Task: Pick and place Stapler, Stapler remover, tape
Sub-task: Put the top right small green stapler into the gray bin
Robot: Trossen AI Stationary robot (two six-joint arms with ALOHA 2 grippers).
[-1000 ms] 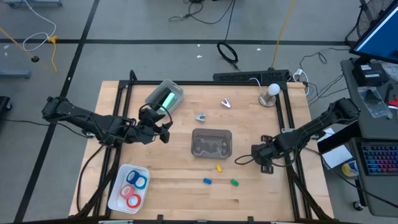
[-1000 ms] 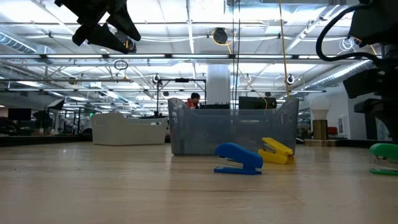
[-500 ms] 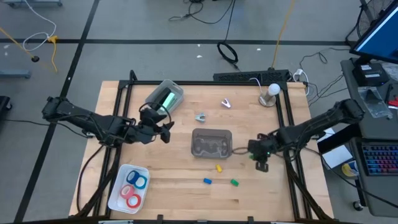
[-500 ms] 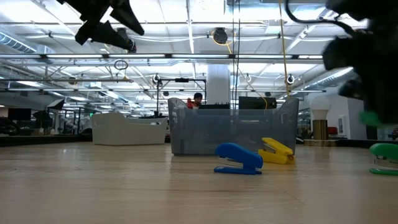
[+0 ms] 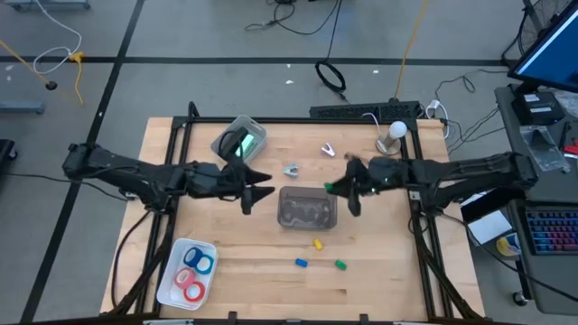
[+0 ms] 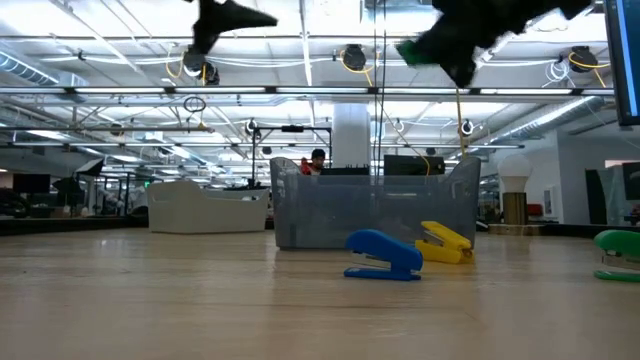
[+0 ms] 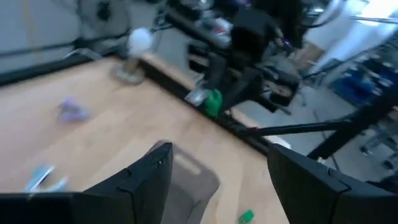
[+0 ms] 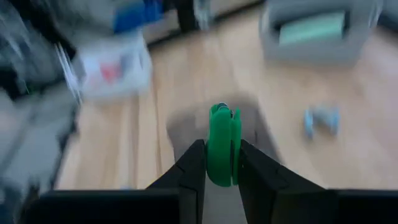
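My right gripper (image 5: 336,189) is shut on a small green stapler-like object (image 8: 221,137) and hovers over the right far corner of the clear bin (image 5: 307,208). My left gripper (image 5: 257,188) is open, in the air just left of the bin, its fingers spread wide in the left wrist view (image 7: 221,180). Yellow (image 5: 317,243), blue (image 5: 301,263) and green (image 5: 340,264) staplers lie on the table near the bin. Two stapler removers (image 5: 291,169) (image 5: 328,150) lie beyond it. The tape rolls (image 5: 192,271) sit in a white tray (image 5: 172,275). My right gripper pinches the green object (image 8: 221,163) between its two fingers (image 8: 193,165). It comes at it about level from the table's right. The object stands edge-on, sticks out past the fingertips and is lifted clear, high above the table (image 6: 410,50).
A grey container with a green inside (image 5: 239,140) stands at the far left, a bulb lamp (image 5: 390,135) at the far right. Black frame rails (image 5: 417,181) run along both table sides. A person shows far behind the bin (image 6: 314,160).
My right gripper has risen from the table's right near area and swung left and toward the far edge, carrying the green object to above the bin. My left gripper has moved right toward the bin and a little upward.
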